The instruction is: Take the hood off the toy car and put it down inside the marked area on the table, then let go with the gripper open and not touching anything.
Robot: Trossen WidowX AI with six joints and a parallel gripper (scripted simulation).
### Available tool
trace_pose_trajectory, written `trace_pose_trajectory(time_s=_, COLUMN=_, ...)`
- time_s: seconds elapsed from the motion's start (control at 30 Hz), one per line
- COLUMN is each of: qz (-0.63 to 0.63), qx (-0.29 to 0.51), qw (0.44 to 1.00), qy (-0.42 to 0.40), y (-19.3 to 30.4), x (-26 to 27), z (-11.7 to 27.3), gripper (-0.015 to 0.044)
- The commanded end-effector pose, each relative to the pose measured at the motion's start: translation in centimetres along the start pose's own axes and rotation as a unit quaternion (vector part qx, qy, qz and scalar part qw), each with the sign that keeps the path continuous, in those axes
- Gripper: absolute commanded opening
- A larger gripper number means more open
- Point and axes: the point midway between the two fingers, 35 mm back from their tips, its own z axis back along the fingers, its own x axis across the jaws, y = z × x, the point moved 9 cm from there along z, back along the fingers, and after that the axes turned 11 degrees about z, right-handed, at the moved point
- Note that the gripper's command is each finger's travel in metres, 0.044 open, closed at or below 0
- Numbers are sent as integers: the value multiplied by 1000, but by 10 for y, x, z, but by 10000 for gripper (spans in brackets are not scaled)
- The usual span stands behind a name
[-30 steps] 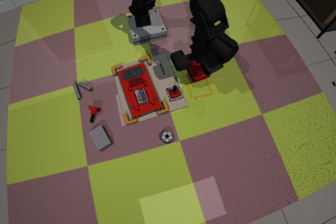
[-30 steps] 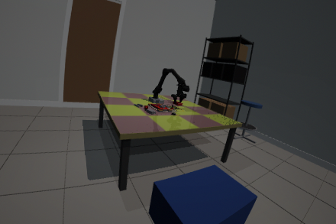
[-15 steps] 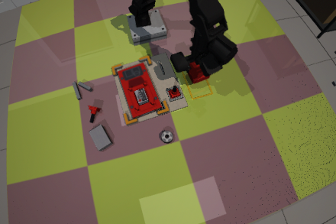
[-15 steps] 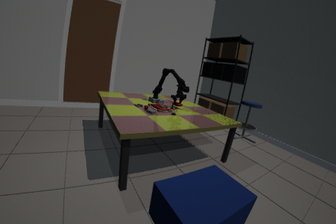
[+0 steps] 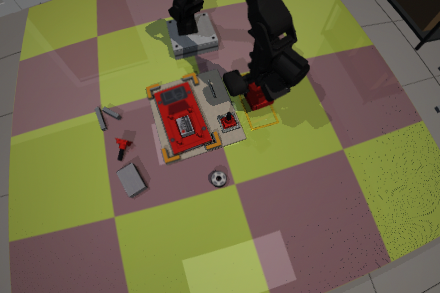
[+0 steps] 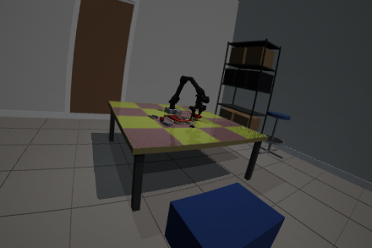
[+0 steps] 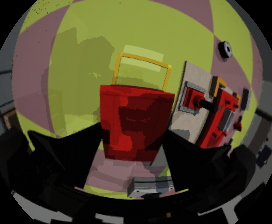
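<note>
My gripper (image 5: 256, 90) (image 7: 133, 128) is shut on the red hood (image 5: 259, 100) (image 7: 137, 120), with one dark finger on each side of it. The hood is off the toy car (image 5: 201, 136) (image 7: 214, 126), whose engine lies uncovered. The hood covers the arm-side part of the marked area's yellow outline (image 5: 265, 126) (image 7: 145, 60); the far part shows beyond it. Whether the hood touches the table, or how high it hangs, I cannot tell. In the exterior view the gripper and hood are very small.
The car sits between orange corner brackets (image 5: 170, 156) on a pale board, with a red-and-black lever piece (image 5: 228, 121) (image 7: 195, 98) between car and outline. A wheel (image 5: 218, 178) (image 7: 225, 49), a grey block (image 5: 132, 180), a red-and-black part (image 5: 123, 147) and grey bars (image 5: 101, 118) lie farther off.
</note>
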Motion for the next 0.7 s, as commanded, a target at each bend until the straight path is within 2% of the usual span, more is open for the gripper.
trace_pose_trajectory(time_s=0.0, qz=-3, qx=1, qw=1000, qy=-1, y=1, x=0, z=-3, gripper=0)
trace_pose_trajectory(time_s=0.67, qz=-3, qx=1, qw=1000, qy=-1, y=2, x=0, z=-13, gripper=0)
